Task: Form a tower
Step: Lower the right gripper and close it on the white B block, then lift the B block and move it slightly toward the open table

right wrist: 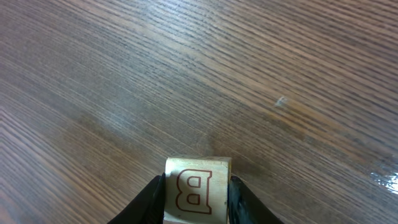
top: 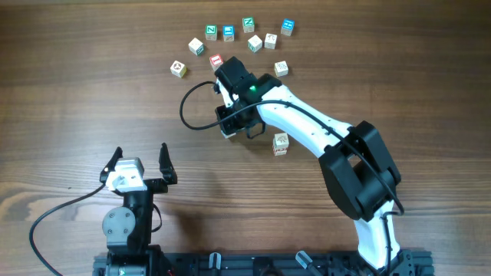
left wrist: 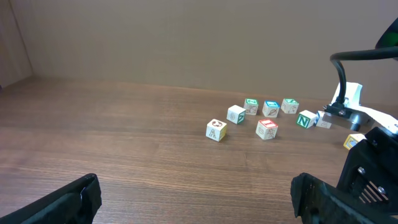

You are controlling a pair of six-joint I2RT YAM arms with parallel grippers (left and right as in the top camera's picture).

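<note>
**B cube [right wrist: 198, 180] pinched in right gripper [right wrist: 196, 198], near the tower [top: 281, 143]**

Red-lettered B cube is clamped between the right gripper's two fingers, one pressing each side. This grip sits near the tower, to its left. Tower stands on the table [top: 77, 92] just beside the white forearm; cube count can't be told from above. Loose cubes [top: 229, 33] lie scattered beyond the tower, apart from it. Left gripper [top: 140, 162] is well left of the tower, fingers spread wide, holding nothing. Table is brown wood grain with slight glare. Plain tan wall [left wrist: 186, 37] behind.
</note>
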